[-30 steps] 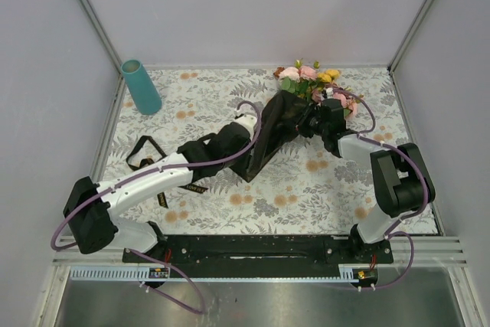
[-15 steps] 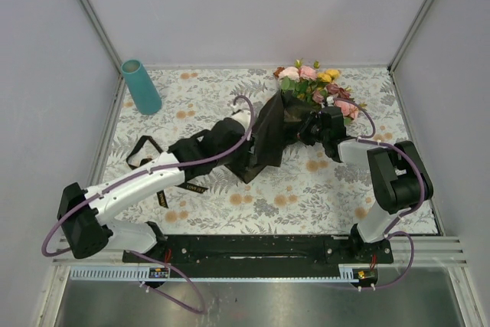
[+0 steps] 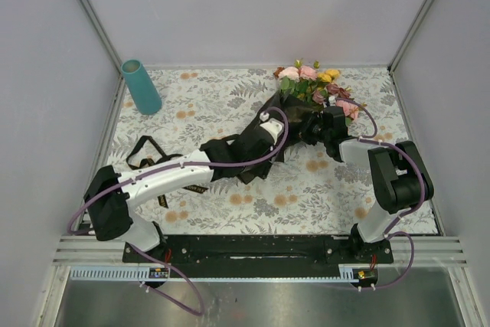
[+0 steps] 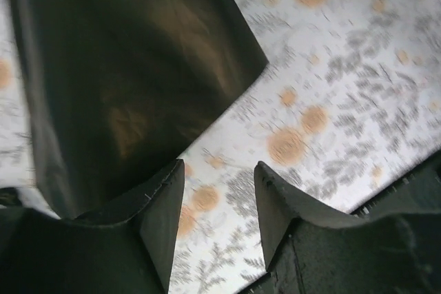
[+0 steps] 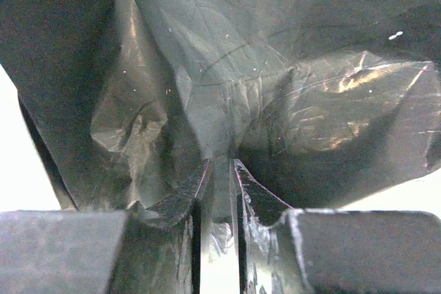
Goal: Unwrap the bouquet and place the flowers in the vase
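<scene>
While my right hand (image 5: 220,166) is clenched on a crumpled fold of the glossy black paper (image 5: 275,67), its two fingers nearly meeting with the sheet squeezed between them, my left hand (image 4: 219,166) is released. Its fingers stand apart, with only the flowered cloth of the desk (image 4: 358,67) showing in the gap.

Just past my left fingertips, a smooth, flat corner of the black paper spreads over the cloth. One finger overlaps the paper's edge in my wrist view, but I cannot tell whether it touches. From above, my left arm reaches across the near side of the paper and hides part of it. My right hand holds the paper at its right side, close under the blooms.

The bouquet (image 3: 298,101) lies on the desk with the paper loosened around it. The flowers (image 3: 310,76), pink, yellow and mauve with green leaves, poke out of the paper's far end. Their stems are hidden inside the wrap.

A black ribbon (image 3: 142,152) lies looped on the cloth to the left of the paper, apart from it. The teal vase (image 3: 142,87) stands upright to the paper's far left, well apart from it.
</scene>
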{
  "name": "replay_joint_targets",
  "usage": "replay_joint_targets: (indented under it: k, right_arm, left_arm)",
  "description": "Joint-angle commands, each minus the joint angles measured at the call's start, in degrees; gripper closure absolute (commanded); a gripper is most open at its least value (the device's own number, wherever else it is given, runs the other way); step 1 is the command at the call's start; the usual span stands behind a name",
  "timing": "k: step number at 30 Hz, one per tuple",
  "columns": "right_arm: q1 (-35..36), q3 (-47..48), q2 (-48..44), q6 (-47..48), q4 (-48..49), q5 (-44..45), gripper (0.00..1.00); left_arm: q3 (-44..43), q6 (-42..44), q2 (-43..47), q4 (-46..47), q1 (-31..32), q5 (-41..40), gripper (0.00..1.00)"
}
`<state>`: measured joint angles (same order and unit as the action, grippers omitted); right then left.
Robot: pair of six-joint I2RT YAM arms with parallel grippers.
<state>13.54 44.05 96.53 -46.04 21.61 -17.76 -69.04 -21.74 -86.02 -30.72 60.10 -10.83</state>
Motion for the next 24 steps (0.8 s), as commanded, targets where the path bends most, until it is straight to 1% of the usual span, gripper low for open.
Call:
replay_joint_targets:
  k: [1,4,6,11,14,16,18,21,24]
  right_arm:
    - [-0.36,0.24,-0.64,1.31,1.69,-1.05,0.76]
    - [-0.44,0.07,-0.82,1.22,1.6,-1.05,0.76]
    - [-0.44,0.07,-1.08,1.3,1.16,-0.88,0.76]
    - [-0.45,0.24,-1.96,1.66,-0.25,0.18,0.76]
    - [-0.45,0.68,-1.96,1.48,-0.77,0.01,0.76]
    - [-0.44,0.95,-1.87,1.48,-0.86,-0.17,0.77]
    - [-0.53,0.95,-2.05,1.48,-1.04,-0.17,0.77]
    - [-0.44,1.12,-2.49,2.09,-1.83,0.09,0.78]
    - [-0.44,1.39,-3.19,2.89,-2.79,0.71,0.78]
  left_arm:
    - [-5.84,2.84,-1.25,-3.2,-5.32,-10.17,0.51]
    - [-5.5,2.31,-1.7,-4.26,-11.73,-9.56,0.52]
    - [-4.8,2.84,-1.26,-4.09,-14.9,-9.91,0.52]
    - [-4.97,4.33,-1.08,-4.52,-22.02,-11.41,0.5]
    - [-7.07,4.95,-2.13,-6.63,-25.81,-11.06,0.49]
    - [-7.95,5.74,-0.48,-7.07,-26.61,-11.49,0.47]
    - [-8.57,6.35,1.89,-7.33,-26.44,-10.1,0.46]
    - [-8.05,6.79,6.29,-7.16,-24.86,-3.86,0.44]
    - [-6.99,7.76,9.02,-6.55,-21.35,1.58,0.42]
